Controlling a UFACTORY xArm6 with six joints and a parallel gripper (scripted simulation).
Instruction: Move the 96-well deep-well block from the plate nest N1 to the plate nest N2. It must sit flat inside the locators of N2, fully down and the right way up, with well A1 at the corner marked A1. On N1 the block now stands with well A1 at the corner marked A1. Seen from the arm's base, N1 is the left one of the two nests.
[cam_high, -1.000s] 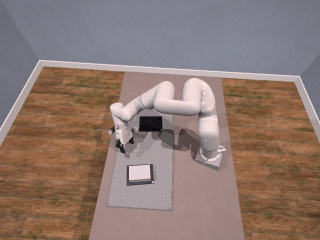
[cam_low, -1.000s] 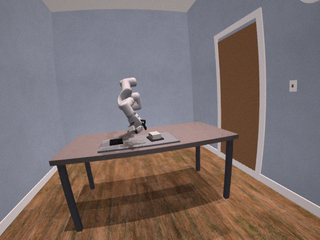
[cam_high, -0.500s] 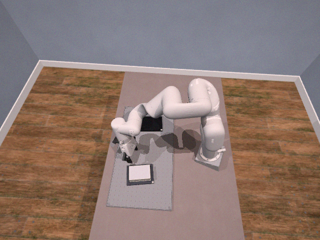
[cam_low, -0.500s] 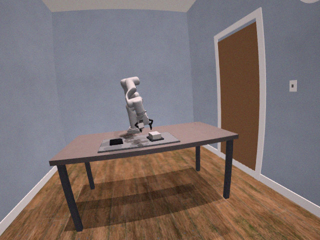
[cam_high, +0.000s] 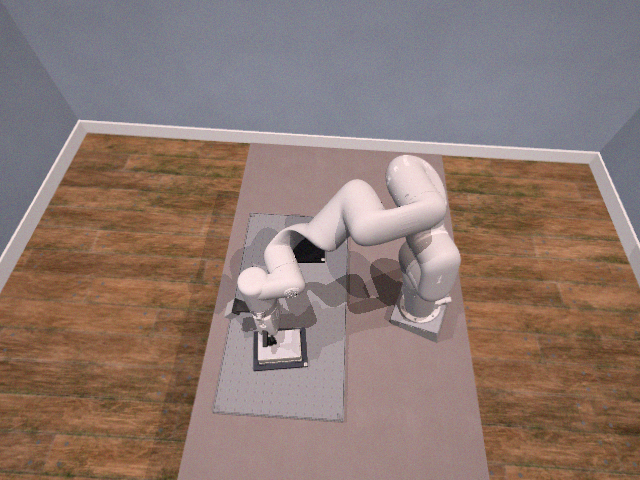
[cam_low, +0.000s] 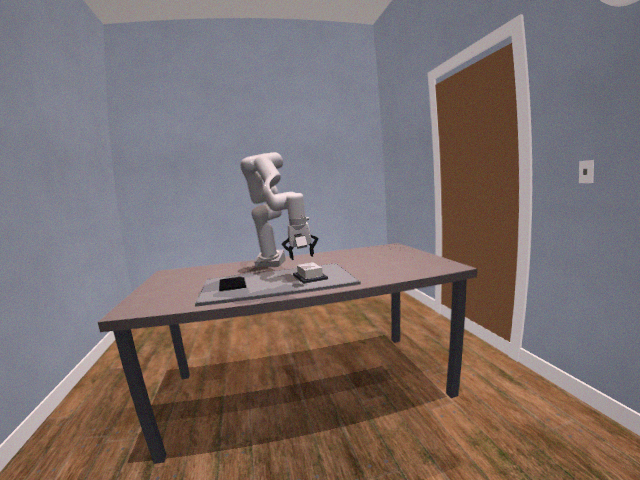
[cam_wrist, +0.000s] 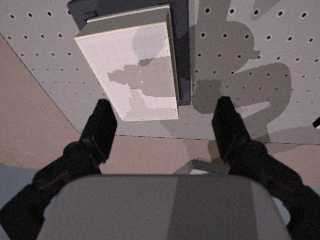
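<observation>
The gripper (cam_wrist: 165, 125) is held fully open with nothing between its black fingers — a spread evidently kept so that the fingers can pass down either side of the 96-well deep-well block (cam_wrist: 137, 67). In the wrist view the block is seen toward 12 o'clock of the gripper, past the fingertips rather than between them, so the gripper is judged not yet centred over it. In the exterior view the gripper (cam_low: 299, 249) is seen raised above the block (cam_low: 309, 270), apart from it. The block is seated flat and upright on the dark plate nest N1 (cam_high: 305, 363), where it is located by the nest. The perforated grey base plate (cam_high: 279, 397) carries both nests on the tabletop (cam_high: 403, 413); plate nest N2 (cam_low: 232, 283) is seen unoccupied, toward 9 o'clock in that view — left free to receive the block.
</observation>
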